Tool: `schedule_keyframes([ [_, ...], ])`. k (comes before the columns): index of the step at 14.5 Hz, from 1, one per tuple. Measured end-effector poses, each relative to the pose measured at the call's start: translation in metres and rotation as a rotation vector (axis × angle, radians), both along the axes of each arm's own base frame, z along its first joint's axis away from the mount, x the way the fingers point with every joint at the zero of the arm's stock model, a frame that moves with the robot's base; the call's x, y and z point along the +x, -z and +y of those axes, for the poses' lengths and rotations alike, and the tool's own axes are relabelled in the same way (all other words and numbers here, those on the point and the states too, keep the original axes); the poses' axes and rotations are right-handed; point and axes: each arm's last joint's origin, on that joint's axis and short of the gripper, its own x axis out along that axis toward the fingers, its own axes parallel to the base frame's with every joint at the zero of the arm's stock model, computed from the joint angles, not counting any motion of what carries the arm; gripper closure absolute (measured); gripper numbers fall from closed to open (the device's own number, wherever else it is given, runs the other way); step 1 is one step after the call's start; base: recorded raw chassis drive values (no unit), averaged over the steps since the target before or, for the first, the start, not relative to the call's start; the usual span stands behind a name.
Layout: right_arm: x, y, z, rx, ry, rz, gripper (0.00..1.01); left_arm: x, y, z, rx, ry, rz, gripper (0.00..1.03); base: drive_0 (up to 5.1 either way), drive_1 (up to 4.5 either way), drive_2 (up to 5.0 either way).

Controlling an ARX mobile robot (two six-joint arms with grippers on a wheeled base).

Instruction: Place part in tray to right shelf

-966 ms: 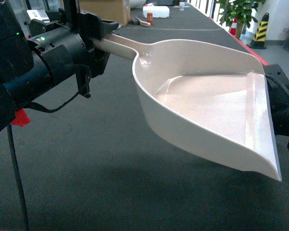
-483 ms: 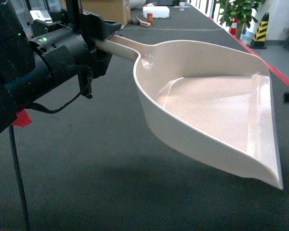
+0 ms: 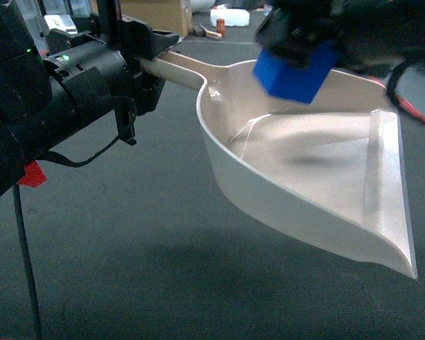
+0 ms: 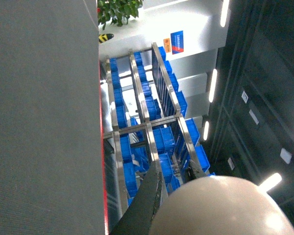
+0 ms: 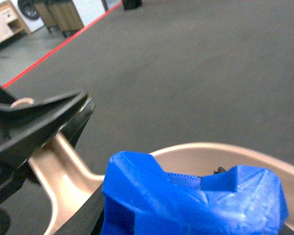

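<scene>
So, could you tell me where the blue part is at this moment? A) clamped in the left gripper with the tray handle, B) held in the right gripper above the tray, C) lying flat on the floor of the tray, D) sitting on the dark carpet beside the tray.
B: the part hangs in the right gripper above the tray, with its shadow on the tray floor, while the left gripper holds only the handle.

The bright-blue part is held above the back wall of the pale beige tray, clear of its floor. The tray is held tilted by its handle. Blue crates fill the steel right shelf.
</scene>
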Motion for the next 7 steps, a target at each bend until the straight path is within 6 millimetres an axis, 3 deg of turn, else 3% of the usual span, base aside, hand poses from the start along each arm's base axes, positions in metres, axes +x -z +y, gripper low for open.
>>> schedule_keyframes([
  [1, -0.001, 0.009, 0.011, 0.026, -0.035, 0.062, 0.53, 0.0, 0.0, 0.0, 0.0, 0.0, 0.0, 0.91, 0.0, 0.0, 0.0],
  [6, -0.003, -0.008, 0.002, 0.061, 0.029, 0.038, 0.02, 0.0, 0.0, 0.0, 0.002, 0.0, -0.001, 0.91, 0.0, 0.0, 0.0],
  [7, -0.009, -0.017, -0.003, 0.07, 0.041, 0.009, 0.02, 0.0, 0.0, 0.0, 0.001, 0.002, 0.001, 0.91, 0.0, 0.0, 0.0],
])
